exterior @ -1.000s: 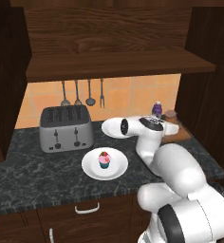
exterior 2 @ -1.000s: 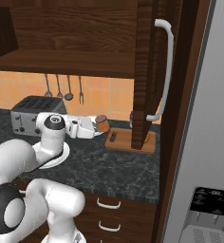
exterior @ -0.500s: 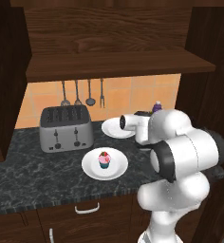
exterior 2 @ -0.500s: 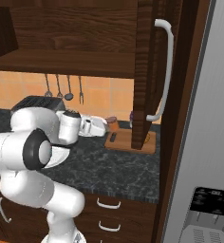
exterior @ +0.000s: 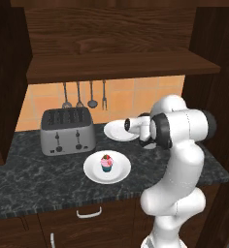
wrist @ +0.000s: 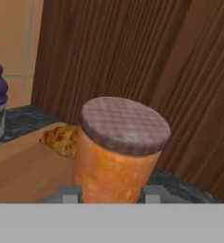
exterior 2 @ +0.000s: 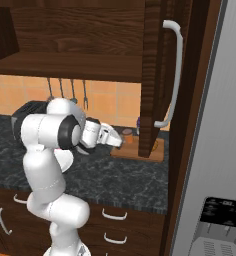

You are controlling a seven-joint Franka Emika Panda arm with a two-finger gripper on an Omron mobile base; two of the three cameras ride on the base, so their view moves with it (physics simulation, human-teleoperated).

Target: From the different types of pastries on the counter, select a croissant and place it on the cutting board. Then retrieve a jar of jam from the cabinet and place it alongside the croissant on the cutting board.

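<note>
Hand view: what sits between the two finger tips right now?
The jar of jam, upright between the fingertips, with the croissant on the cutting board just behind it.

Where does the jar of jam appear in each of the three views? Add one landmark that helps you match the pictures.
Left base view: the white arm stands in front of that end of the counter.
Right base view: the jar of jam is centre, just right of the pincer, beside the cabinet door.
Hand view: lower centre, large, between the pincer's tips.
Shared landmark: the cutting board, under the jar in the right base view and at lower left in the hand view.
</note>
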